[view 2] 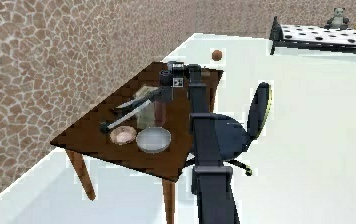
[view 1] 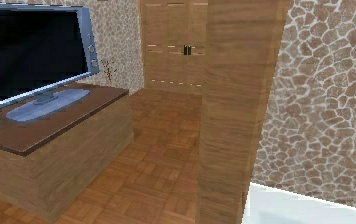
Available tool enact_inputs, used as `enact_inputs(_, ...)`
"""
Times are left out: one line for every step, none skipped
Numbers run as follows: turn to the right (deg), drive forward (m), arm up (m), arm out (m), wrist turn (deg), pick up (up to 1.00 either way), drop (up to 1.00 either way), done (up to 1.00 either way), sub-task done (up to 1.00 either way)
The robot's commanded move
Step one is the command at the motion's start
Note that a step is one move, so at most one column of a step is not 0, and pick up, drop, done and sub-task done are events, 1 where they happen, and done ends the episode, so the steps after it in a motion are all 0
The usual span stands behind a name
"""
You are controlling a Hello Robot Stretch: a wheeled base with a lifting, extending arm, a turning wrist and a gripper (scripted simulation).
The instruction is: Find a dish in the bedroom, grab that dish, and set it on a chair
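Observation:
On a brown wooden table [view 2: 91, 135] lies a pale grey round dish [view 2: 153, 139], near the table's front edge. A smaller pinkish round dish [view 2: 125, 133] sits just left of it. My arm [view 2: 208, 150] rises from the bottom edge and ends over the table's far half. The gripper [view 2: 165, 98] shows as a dark body above the tabletop, behind the grey dish. With the tabletop and other things behind it, I cannot tell whether it holds anything. A dark swivel chair [view 2: 252, 115] stands right of the table, partly hidden by the arm.
A flat grey book-like thing [view 2: 136, 104] lies on the table. A small brown ball [view 2: 217, 55] rests on the pale floor; a bed [view 2: 321, 36] stands far right. Ahead, a television [view 1: 36, 50] sits on a wooden cabinet [view 1: 61, 150], beside a wooden panel [view 1: 236, 110].

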Motion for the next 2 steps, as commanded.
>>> enact_inputs(0.0,0.0,0.0,0.0,45.0,0.0,0.0,0.0,0.0)
enact_inputs(0.0,0.0,0.0,0.0,15.0,0.0,0.0,0.0,0.0)
